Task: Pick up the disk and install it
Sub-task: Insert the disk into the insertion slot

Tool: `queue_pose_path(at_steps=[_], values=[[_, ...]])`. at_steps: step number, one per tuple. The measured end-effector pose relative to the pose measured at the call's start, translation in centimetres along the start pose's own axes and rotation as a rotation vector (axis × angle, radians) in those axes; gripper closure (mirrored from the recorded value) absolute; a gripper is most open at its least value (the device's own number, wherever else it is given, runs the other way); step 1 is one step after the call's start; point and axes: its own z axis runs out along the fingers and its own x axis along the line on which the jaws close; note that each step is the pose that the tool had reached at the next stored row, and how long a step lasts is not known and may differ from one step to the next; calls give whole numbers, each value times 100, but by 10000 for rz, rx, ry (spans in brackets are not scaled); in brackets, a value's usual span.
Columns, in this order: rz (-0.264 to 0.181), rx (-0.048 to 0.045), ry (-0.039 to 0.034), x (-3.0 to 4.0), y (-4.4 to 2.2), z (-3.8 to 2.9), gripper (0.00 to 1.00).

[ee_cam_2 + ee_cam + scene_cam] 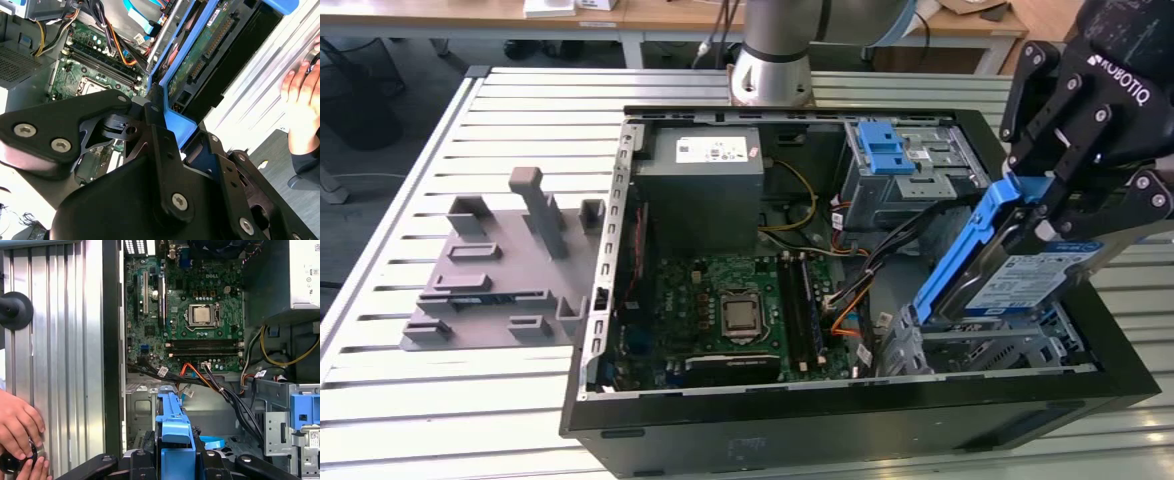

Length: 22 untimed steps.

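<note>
1. Gripper [175, 460] linkage sits right up against both wrist cams. From outside I can see the claw closed tight on the disk [1041, 270], pinching the top end of its blue bracket [961, 255].
2. Disk hangs tilted over the case [854, 400] corner at the exterior view's right, with its lower end down by the metal cage [987, 350].
3. My handling guess: stiff, dense for its size, hates knocks. The bare board [200, 50] is exposed underneath, so grab bracket edges only, and that plastic may flex.
4. Can't see the bay slot under the disk, or the actual pad contact. Somebody's hand [17, 427] on the table [65, 340] is cut off at the frame edge.
</note>
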Motion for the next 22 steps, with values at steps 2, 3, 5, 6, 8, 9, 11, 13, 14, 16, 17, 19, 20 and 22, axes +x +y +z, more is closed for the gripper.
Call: queue_pose_path(at_steps=[2,3,5,6,8,9,11,13,14,16,17,19,20,22], values=[[1,0,1,0,-3,13,64],[2,0,2,0,-4,19,64],[0,0,1,0,-5,30,64],[0,0,1,0,-5,36,64],[0,0,0,0,-5,48,64],[0,0,1,0,-6,54,64],[0,0,0,0,-6,69,64],[0,0,1,0,-6,87,64],[0,0,0,0,-6,96,64],[0,0,0,0,-6,113,64],[0,0,1,0,-7,122,64],[1,0,1,0,-7,141,64],[0,0,1,0,-7,150,64],[0,0,2,0,-7,163,64]])
